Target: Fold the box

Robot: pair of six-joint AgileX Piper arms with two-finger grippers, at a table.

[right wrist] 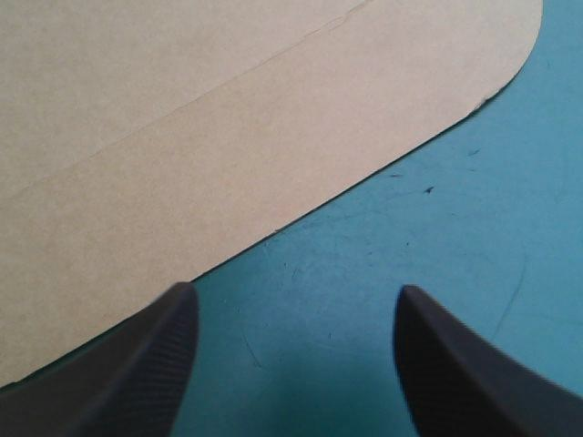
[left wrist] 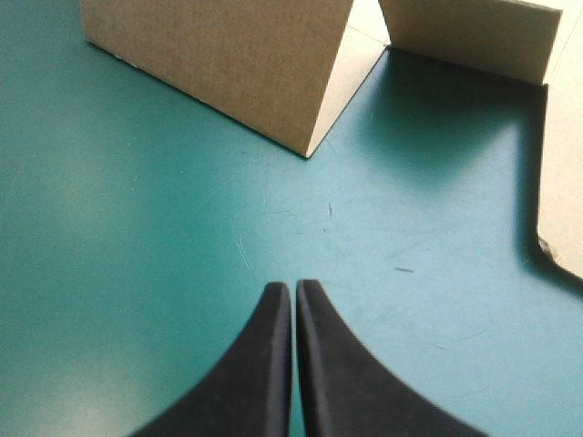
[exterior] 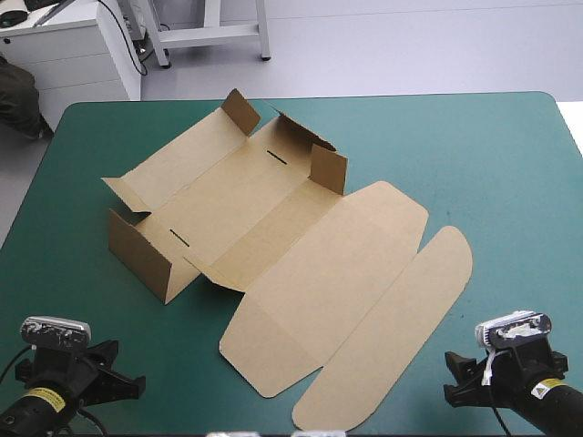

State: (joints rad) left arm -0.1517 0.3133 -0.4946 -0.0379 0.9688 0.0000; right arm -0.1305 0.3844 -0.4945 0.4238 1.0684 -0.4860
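Note:
The brown box (exterior: 273, 237) lies in the middle of the table as a cut sheet. Its left part has short walls and end flaps (exterior: 141, 259) raised. The lid (exterior: 337, 273) and its rounded tuck flap (exterior: 401, 328) lie flat toward the front right. My left gripper (exterior: 114, 382) is at the front left corner, shut and holding nothing. It hovers over the cover short of a raised wall (left wrist: 228, 64) ahead of it (left wrist: 293, 293). My right gripper (exterior: 455, 378) is at the front right. It stands open (right wrist: 296, 314), just short of the tuck flap's rounded edge (right wrist: 228, 155).
The teal-green cover (exterior: 492, 155) shows wide to the right of the box and beyond it to the far edge. A narrower strip of cover (left wrist: 137, 228) separates each gripper from the board.

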